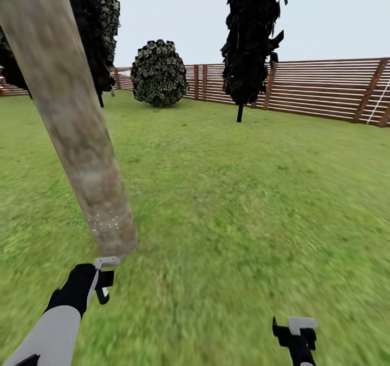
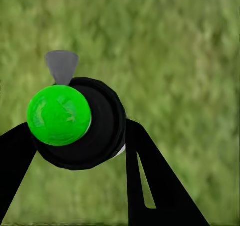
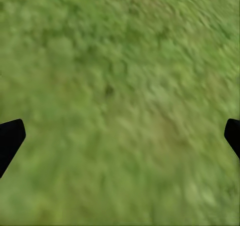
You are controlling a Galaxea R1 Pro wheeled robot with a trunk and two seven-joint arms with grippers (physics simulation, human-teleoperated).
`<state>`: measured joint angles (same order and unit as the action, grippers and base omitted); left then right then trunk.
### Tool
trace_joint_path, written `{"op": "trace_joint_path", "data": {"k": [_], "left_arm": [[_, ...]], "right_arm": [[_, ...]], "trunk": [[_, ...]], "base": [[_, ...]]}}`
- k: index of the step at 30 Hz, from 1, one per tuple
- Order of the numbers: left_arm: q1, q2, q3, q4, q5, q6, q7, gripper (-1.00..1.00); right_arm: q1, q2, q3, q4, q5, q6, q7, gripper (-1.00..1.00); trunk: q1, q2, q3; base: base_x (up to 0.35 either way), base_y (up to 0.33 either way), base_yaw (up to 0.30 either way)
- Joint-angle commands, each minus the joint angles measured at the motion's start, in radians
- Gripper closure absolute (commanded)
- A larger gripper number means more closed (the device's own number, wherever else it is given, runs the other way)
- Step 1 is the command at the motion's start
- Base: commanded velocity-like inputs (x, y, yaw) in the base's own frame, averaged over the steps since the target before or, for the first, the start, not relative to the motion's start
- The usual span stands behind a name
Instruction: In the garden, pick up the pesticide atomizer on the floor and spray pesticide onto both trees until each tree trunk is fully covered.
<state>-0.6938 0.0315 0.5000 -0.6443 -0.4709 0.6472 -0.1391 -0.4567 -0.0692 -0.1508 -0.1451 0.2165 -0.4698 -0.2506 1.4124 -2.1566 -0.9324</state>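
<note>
Left claw [image 2: 75, 151] clamped on pesticide atomizer [image 2: 82, 123] – no readable label, right claw [image 3: 120, 136] spread wide, empty, over lawn [image 1: 244, 193]

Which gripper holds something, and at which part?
The left gripper clamps the dark round-bodied pesticide atomizer by its sides; the right gripper holds nothing.

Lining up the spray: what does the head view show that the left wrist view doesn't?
Head view alone: the tree trunk leaning just above the left gripper, white specks low on its bark, the fence, and the right gripper. Left wrist view alone: the spray bottle's bright green round part. Both: the spray bottle clamped by the left gripper, over grass.
</note>
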Motion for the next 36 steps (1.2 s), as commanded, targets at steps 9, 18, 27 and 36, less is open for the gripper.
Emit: {"op": "trace_joint_path", "data": {"k": [9, 18, 27, 36], "left_arm": [[-0.001, -0.006, 0.004, -0.001, -0.010, 0.003, -0.010, 1.00], [-0.014, -0.001, 0.002, -0.002, -0.011, 0.006, -0.010, 1.00], [-0.002, 0.001, 0.003, -0.002, -0.011, 0.004, 0.088, 1.00], [-0.001, -0.005, 0.004, 0.000, 0.031, 0.004, 0.086, 1.00]], "right_arm": [[0.000, 0.000, -0.007, -0.001, 0.011, -0.003, -0.003, -1.00], [0.000, 0.000, -0.007, -0.001, 0.011, -0.003, -0.003, -1.00], [0.000, 0.000, -0.007, 0.000, 0.011, -0.003, -0.003, -1.00], [0.000, 0.000, -0.007, -0.001, 0.011, -0.003, -0.001, -1.00]], "trunk": [[0.000, 0.000, -0.001], [0.000, 0.000, -0.001], [0.000, 0.000, -0.001], [0.000, 0.000, -0.001]], "base": [[0.043, -0.277, 0.072], [0.240, -0.165, 0.221], [0.335, -0.004, 0.277], [0.314, -0.055, 0.069]]}}
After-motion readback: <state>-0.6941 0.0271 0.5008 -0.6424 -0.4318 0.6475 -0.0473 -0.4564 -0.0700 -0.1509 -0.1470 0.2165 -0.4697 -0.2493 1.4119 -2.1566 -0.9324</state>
